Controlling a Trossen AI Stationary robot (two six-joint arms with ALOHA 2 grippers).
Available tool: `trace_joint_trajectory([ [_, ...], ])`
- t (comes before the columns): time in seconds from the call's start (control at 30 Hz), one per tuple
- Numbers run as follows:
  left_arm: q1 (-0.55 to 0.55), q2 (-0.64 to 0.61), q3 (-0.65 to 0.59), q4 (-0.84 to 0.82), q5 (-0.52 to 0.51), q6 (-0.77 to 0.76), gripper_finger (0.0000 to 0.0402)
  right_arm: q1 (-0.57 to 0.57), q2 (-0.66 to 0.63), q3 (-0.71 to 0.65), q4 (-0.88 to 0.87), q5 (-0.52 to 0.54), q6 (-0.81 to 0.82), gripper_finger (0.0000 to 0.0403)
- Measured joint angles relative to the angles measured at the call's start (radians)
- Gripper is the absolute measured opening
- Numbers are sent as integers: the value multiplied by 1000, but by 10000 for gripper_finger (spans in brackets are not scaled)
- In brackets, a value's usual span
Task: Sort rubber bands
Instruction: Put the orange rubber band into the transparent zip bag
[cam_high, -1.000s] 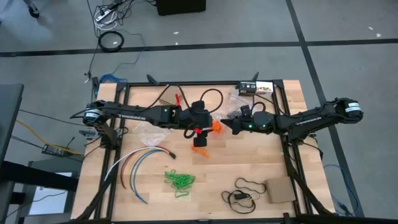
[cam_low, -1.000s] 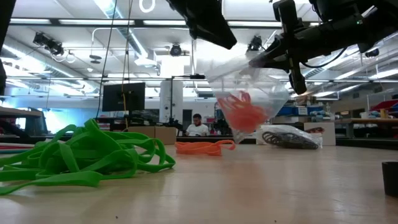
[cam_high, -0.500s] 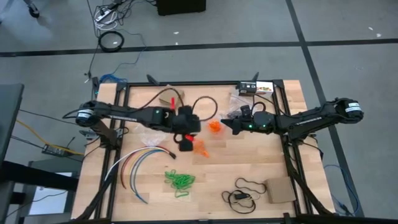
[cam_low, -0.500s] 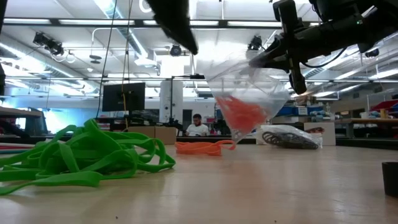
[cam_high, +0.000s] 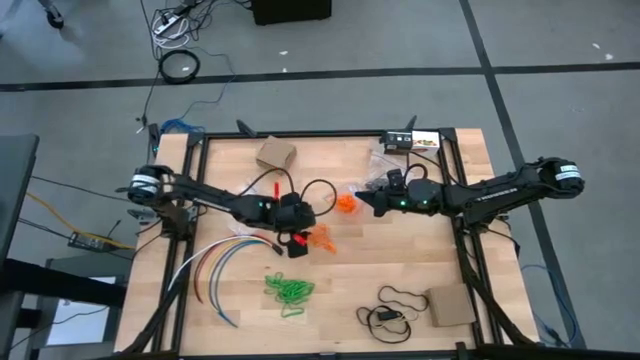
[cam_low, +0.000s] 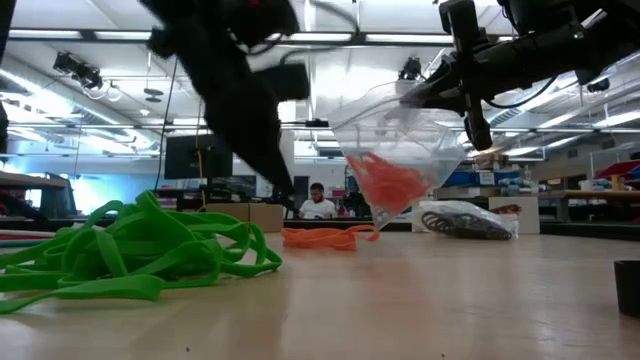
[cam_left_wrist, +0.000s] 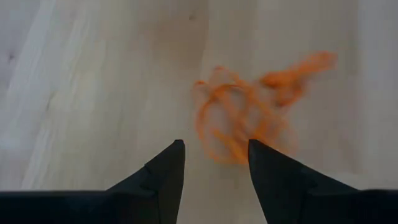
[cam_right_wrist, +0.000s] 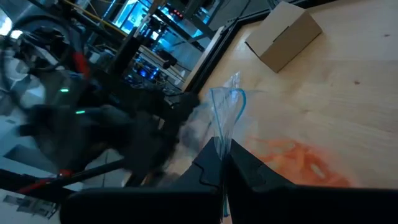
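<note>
Loose orange rubber bands (cam_high: 322, 240) lie in a small heap mid-table, also seen in the low view (cam_low: 325, 237). My left gripper (cam_high: 297, 245) hovers open just left of them; in its wrist view the bands (cam_left_wrist: 242, 118) lie ahead of the parted fingers (cam_left_wrist: 214, 144). My right gripper (cam_high: 362, 197) is shut on a clear plastic bag (cam_low: 400, 140) with orange bands (cam_low: 390, 185) in its bottom. A heap of green bands (cam_high: 288, 290) rests on the near part of the table (cam_low: 130, 255). A second bag with dark bands (cam_low: 465, 220) lies farther back. My right gripper pinches the clear bag's top rim (cam_right_wrist: 225, 127) between its two fingers, reaching in level from the table's right. The bag hangs open below the fingers, with the orange bands sagging in its lower end (cam_low: 395, 200). I cannot tell whether its bottom touches the table.
Long curved coloured cables (cam_high: 225, 260) lie near the left edge. A black cord loop (cam_high: 395, 305) and a cardboard box (cam_high: 450, 307) sit at the near right. Another cardboard box (cam_high: 277, 153) stands at the far side. Bare wood shows between the green heap and the cord.
My left gripper has drawn away from the bag, moving toward the table's left and near edge and sinking toward the loose orange bands. The far cardboard box has come into sight from under the arm. The right gripper and the bag have stayed put.
</note>
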Motion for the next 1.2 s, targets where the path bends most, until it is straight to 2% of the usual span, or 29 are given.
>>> trace_joint_trajectory([
  [0.23, 44, 80, -34, 82, 18, -48, 170, 0, 0, 0, 4, 1, 0, 4],
  [0.3, 51, 109, -32, 113, 63, -43, 160, 0, 0, 0, 3, 1, 0, 4],
  [0.4, 55, 149, -30, 163, 126, -46, 139, 0, 0, 0, 1, 1, 0, 4],
  [0.5, 53, 168, -20, 161, 96, -47, 98, 0, 0, 0, 1, 1, 0, 4],
  [0.6, 49, 169, 1, 100, 57, -19, 25, 0, 0, 0, -1, 1, 0, 4],
  [0.63, 52, 167, 10, 80, 53, -2, 14, 0, 0, 0, 1, 1, 0, 4],
  [0.9, 56, 156, 217, -213, -61, 112, 3, 5, 0, 0, 5, -1, 0, 4],
  [1.2, 27, 81, 495, -451, -81, 194, 1, 7, 0, 0, 8, -3, -5, 4],
])
